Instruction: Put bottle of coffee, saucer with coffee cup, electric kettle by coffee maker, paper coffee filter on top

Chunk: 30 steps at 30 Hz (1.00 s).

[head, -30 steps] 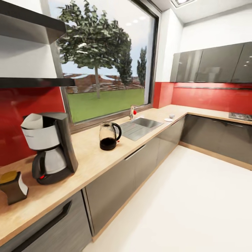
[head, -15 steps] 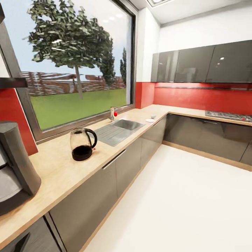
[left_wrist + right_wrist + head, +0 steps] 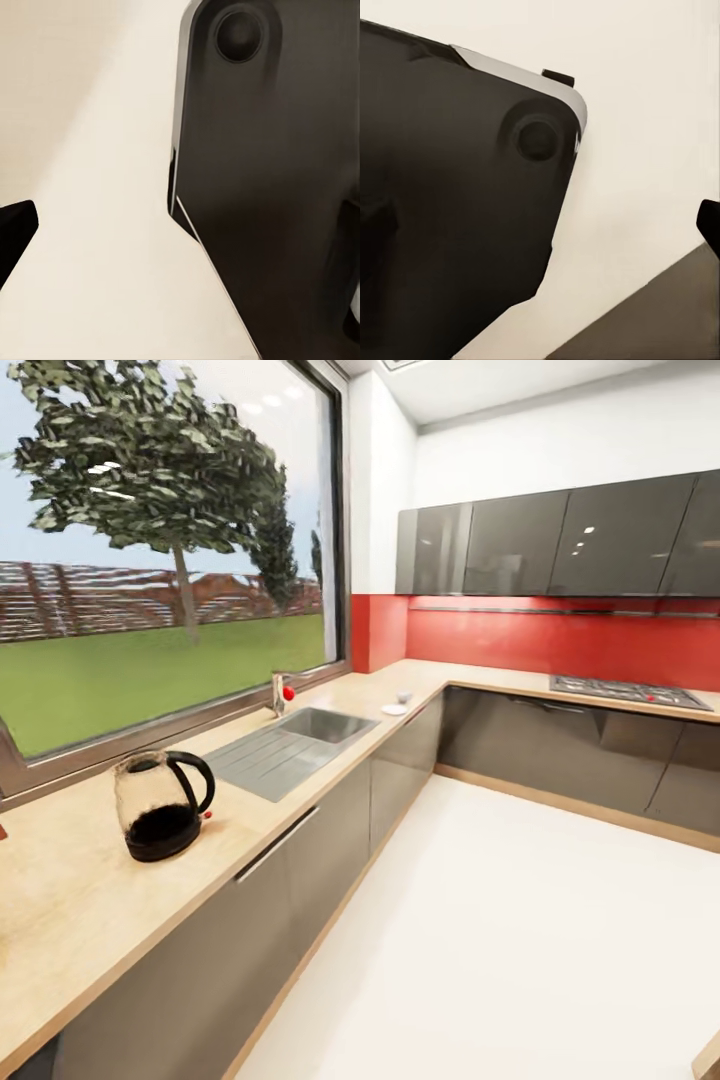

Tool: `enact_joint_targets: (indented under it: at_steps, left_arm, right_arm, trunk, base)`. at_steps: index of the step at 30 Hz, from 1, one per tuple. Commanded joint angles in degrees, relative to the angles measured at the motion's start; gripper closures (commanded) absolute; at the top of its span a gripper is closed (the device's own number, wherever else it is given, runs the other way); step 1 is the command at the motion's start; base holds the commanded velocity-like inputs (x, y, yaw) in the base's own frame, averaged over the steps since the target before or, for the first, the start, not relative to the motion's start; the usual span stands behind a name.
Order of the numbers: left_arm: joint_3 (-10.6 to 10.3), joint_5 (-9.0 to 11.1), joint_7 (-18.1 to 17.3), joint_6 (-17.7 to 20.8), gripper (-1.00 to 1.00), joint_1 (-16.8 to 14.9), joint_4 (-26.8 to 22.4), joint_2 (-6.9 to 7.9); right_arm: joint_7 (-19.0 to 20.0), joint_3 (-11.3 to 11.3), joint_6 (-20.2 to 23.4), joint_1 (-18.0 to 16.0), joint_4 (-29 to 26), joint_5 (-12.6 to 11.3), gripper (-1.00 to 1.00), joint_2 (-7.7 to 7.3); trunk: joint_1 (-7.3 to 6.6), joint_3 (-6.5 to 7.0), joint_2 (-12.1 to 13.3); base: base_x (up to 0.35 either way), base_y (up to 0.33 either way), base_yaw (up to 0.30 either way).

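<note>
The glass electric kettle (image 3: 160,815) with a black base and handle stands on the wooden countertop (image 3: 60,920) at the head view's left. Far along the same counter, past the sink, a small coffee cup (image 3: 404,697) sits beside a white saucer (image 3: 395,710). The coffee maker, coffee bottle and paper filter are out of view. One dark fingertip (image 3: 11,232) of my left gripper shows at the picture's edge over pale floor, and one fingertip (image 3: 710,223) of my right gripper likewise; nothing lies between the fingers.
A steel sink (image 3: 325,724) with a faucet (image 3: 281,693) is set in the counter under the window. A hob (image 3: 625,690) sits on the counter's far run. Grey cabinets line both sides of the white floor (image 3: 520,940). My own dark body panel (image 3: 270,172) shows close by.
The head camera has swung right: the coffee maker and coffee bottle have slid out of the picture at the left, the hob has come fully into view. Nothing on the counter has moved.
</note>
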Motion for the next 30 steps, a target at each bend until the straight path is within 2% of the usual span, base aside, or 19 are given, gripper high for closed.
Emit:
enact_joint_targets:
  at_steps: [1,8,10,13,19,27,30]
  left_arm:
    - [-0.1,0.53,0.05,-0.05,-1.0,0.04,-0.11,-0.03]
    - [-0.1,0.47,0.07,0.0,-1.0,0.04,-0.11,-0.07]
    - [-0.1,0.49,0.07,0.0,-1.0,0.04,-0.11,-0.07]
    - [-0.1,0.54,0.07,-0.03,-1.0,0.04,-0.11,0.03]
    - [-0.1,0.55,0.15,-0.09,-1.0,0.04,-0.11,0.08]
    - [-0.01,0.55,0.16,-0.16,-1.0,0.04,-0.16,-0.03]
    - [0.05,0.55,0.16,-0.17,-1.0,0.04,-0.19,0.01]
  right_arm:
    - [-0.24,0.06,-0.14,-0.02,-0.06,0.65,-1.0,0.1]
    - [-0.74,0.17,-0.21,0.01,-0.91,0.85,-1.0,2.71]
    - [-0.72,0.14,-0.22,0.0,-1.25,0.84,-1.0,3.06]
    - [-0.7,0.02,-0.33,0.0,-1.56,0.78,-1.0,3.25]
    - [-0.71,-0.17,-4.94,0.01,-3.64,0.51,-1.0,3.43]
    - [-0.78,-0.25,-6.14,0.02,-3.87,0.57,-1.0,3.76]
    - [-0.88,-0.32,-7.88,0.01,-3.87,0.62,-1.0,3.71]
  trunk:
    - [0.04,-0.06,-0.04]
    - [0.04,-0.06,-0.04]
    - [0.04,-0.06,-0.04]
    - [0.04,-0.06,-0.04]
    - [0.04,-0.06,-0.04]
    - [0.04,-0.06,-0.04]
    - [0.04,-0.06,-0.04]
  base:
    - [0.314,-0.122,-0.007]
    - [0.315,-0.12,-0.002]
    - [0.314,-0.134,0.0]
    - [0.297,-0.183,0.0]
    - [0.284,-0.216,0.0]
    - [0.282,-0.221,0.0]
    - [0.281,-0.221,0.0]
